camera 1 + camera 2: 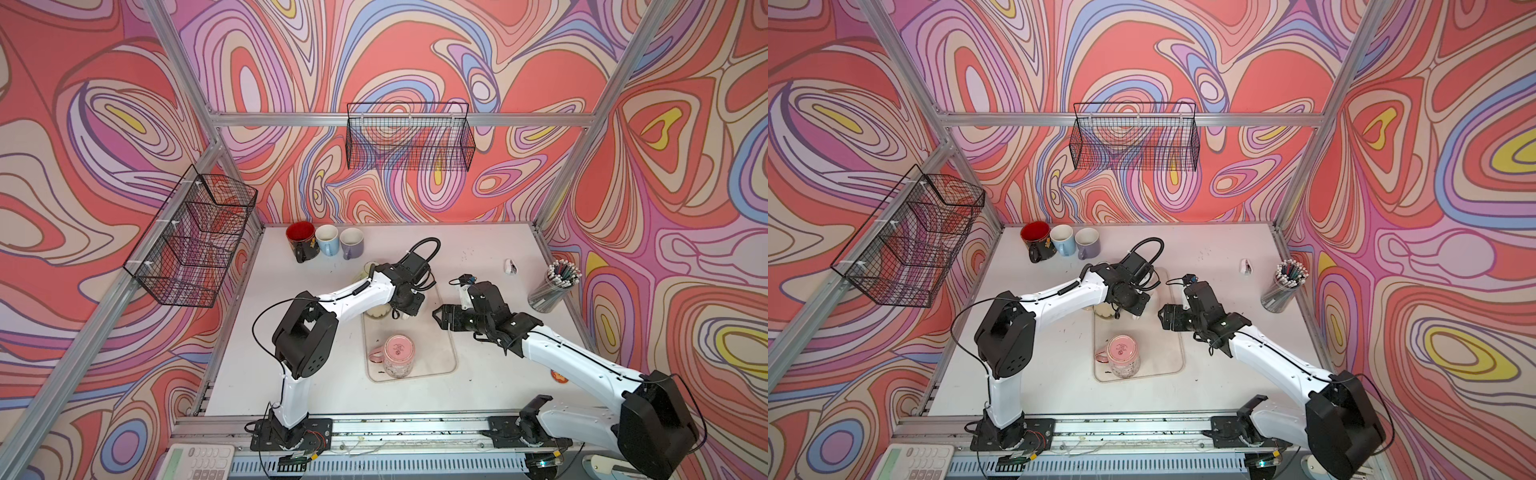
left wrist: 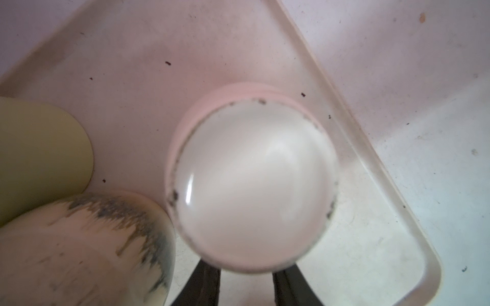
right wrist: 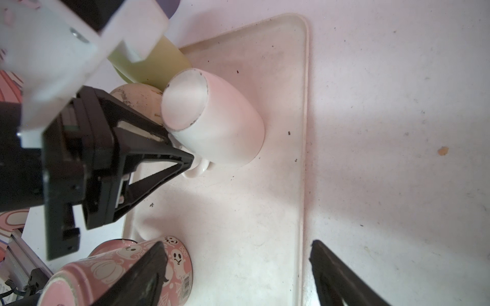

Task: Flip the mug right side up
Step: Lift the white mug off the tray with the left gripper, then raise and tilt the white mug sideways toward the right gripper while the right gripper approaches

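Right wrist: L end effector [image 3: 183, 150] grips white mug [image 3: 225, 124], R end effector [image 3: 238, 243] spread.

The pink mug [image 3: 92, 267] bears the word "BOO!".

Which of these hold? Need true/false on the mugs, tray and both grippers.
1. The white ceramic mug stands base-up on the translucent plastic tray. True.
2. The right gripper holds the pink ghost-print mug. False: its jaws are open, empty.
3. The left gripper is at the white mug's handle. True.
4. The red-lined, blue and lavender mugs at the table's back are inverted. False: all three stand mouth-up.
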{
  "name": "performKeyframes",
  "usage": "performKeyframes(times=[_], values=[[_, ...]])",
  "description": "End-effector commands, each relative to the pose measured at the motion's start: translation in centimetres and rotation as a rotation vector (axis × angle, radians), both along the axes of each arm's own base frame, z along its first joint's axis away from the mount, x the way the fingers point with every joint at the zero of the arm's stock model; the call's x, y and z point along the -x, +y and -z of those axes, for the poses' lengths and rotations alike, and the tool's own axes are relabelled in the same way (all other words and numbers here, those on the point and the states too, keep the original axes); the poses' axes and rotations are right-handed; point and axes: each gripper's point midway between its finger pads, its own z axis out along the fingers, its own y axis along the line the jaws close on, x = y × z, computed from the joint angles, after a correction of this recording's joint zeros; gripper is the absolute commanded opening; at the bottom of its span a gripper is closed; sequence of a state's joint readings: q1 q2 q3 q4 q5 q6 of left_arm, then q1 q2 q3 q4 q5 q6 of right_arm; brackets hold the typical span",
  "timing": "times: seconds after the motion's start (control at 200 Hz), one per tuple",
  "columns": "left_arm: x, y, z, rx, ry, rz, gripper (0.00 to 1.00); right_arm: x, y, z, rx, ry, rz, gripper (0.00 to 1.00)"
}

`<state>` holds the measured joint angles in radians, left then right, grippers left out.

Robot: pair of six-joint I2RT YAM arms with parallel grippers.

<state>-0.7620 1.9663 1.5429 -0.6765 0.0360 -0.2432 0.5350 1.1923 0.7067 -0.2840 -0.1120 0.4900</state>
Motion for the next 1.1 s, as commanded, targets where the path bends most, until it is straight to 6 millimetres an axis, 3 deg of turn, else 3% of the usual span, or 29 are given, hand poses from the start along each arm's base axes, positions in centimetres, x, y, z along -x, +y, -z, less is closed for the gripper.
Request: performKeyframes(times=[0.0,0.416,0.666,0.896,1.097], values=[[0.1,0.0,0.8,-0.033,0.017,0.003,0.35,-0.3,-0.5,-0.5,0.008,-0.024,0.011,0.88],[-0.7,0.1,1.3,-0.060,-0.004,-0.018,0.25,-0.2,-0.8,-0.2,0.015,-0.015,0.011,0.88],[-1.3,0.3,0.6,-0.060,-0.043,-0.021,0.00,-0.3,-0.8,-0.6,0.018,-0.015,0.007,0.88],[-1.4,0.1,-0.6,-0.043,-0.068,-0.009,0.00,-0.1,-0.6,-1.0,-0.004,-0.016,0.001,0.88],[-1.1,-0.3,-3.2,0.020,-0.100,0.005,0.00,0.4,0.5,-1.9,-0.096,-0.033,-0.046,0.88]])
